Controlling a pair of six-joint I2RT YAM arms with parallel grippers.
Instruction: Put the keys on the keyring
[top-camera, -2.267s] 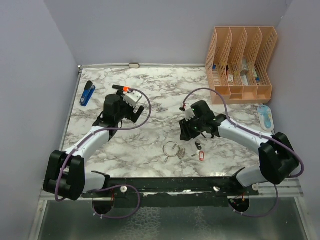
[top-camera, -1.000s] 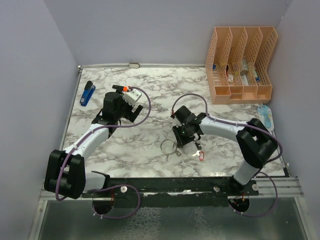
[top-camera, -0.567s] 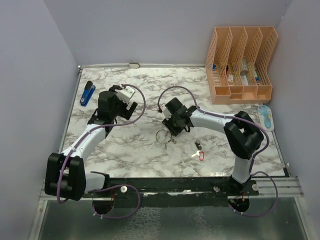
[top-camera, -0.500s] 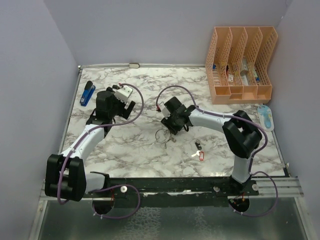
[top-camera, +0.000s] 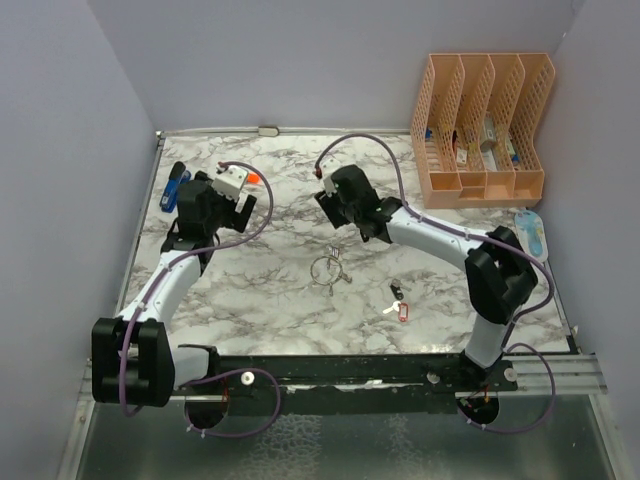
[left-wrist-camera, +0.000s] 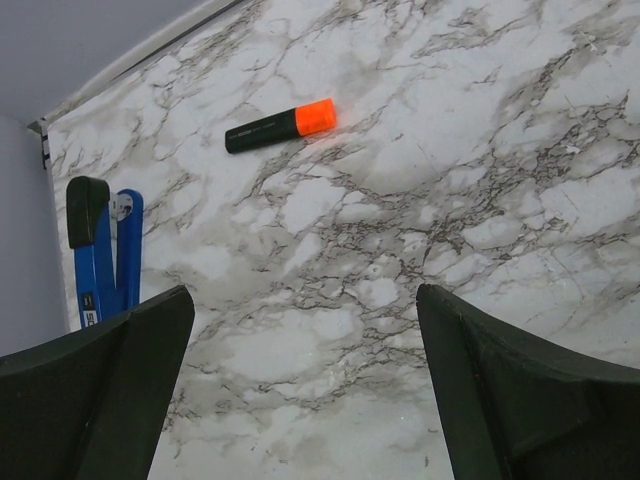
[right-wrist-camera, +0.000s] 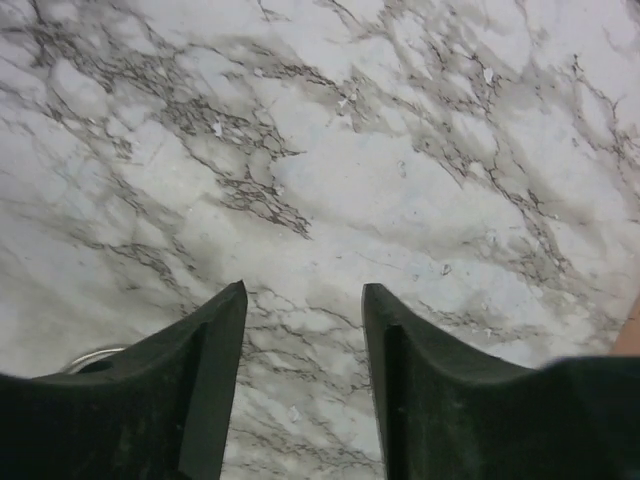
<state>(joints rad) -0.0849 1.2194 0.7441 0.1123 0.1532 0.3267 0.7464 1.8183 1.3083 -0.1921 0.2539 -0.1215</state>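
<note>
The right fingers (right-wrist-camera: 205, 380) stand apart, gripping nothing, only bare counter (right-wrist-camera: 400, 180) between them. The keyring (top-camera: 328, 270) lies on the counter just behind them, with 2 loose keys (top-camera: 398, 305) farther back. The left fingers (left-wrist-camera: 110, 380) gape wide and empty, with an orange-capped marker (left-wrist-camera: 280, 124) ahead.

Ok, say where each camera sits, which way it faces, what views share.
Top: above, behind the bases, looking down on the table; left arm, right arm whole.
Left wrist: on that arm, faces down at marker and stapler; left gripper, open, at bottom.
Right wrist: on that arm, faces down at marble; right gripper at bottom, keyring's edge beside it.
Shared: top and left wrist show marker and stapler; top and right wrist the keyring.
</note>
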